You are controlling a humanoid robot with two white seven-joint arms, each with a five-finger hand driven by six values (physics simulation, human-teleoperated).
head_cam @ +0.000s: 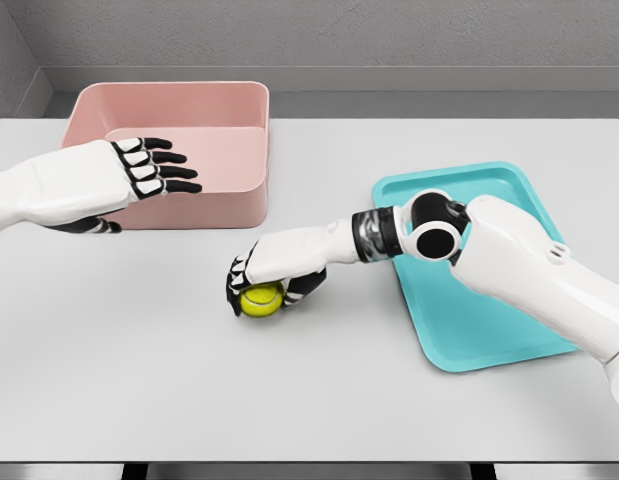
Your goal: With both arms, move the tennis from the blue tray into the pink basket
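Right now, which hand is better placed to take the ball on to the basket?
Left, probably. The left hand hovers open right in front of the pink basket. The right hand grips the tennis ball at mid-table, arm stretched from the blue tray, so a handover looks likely.

We have a single view, from the head camera, looking down and forward over the tabletop [309, 380] from its near edge. We sit fairly close: the tabletop fills most of the frame, its near edge running along the bottom and its far edge meeting a grey wall [339, 35] across the top. The left arm [49, 190] enters from the left edge of the frame, the right arm [549, 280] from the lower right. We see the pink basket [239, 205] at upper left and the blue tray [489, 340] at right, both partly hidden. With one view, no views overlap.
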